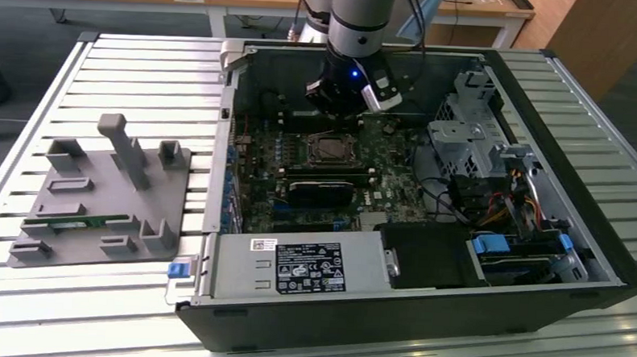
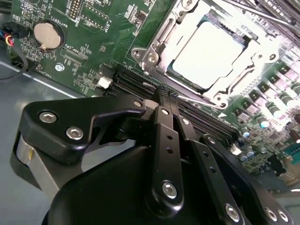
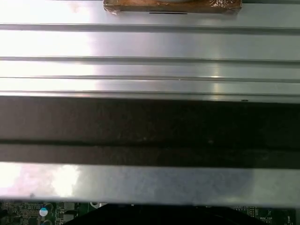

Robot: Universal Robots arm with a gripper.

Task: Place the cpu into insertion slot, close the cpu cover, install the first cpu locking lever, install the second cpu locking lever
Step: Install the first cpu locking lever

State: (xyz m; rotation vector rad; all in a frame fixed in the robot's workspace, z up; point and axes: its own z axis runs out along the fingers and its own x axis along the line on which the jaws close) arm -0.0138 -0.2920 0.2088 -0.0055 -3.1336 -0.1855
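The gripper (image 2: 165, 96) is filling the foreground of the second wrist view, its black fingers (image 2: 165, 140) pressed together with nothing between them: clenched and empty. Just beyond the fingertips the cpu (image 2: 208, 54) is sitting flat in the insertion slot (image 2: 154, 56), its dull silver top glaring under the light, and the cpu cover (image 2: 243, 75) is lying down around it, framing the chip through its window. A thin locking lever (image 2: 206, 101) is running along the socket edge nearest the jaws; whether it is latched cannot be told.

The chip is looking light, rigid and slick on top, with a fragile underside, so by this judgement it wants holding by its opposite edges, never by the faces.

Between the jaws and the socket, long black memory slots (image 2: 136, 86) are crossing the green motherboard (image 2: 93, 47). Off to one side of the fingers a coin battery (image 2: 47, 36) is gleaming. In the exterior view the gripper (image 1: 337, 115) is hovering just behind the socket (image 1: 331, 149) inside the computer case (image 1: 574, 238).
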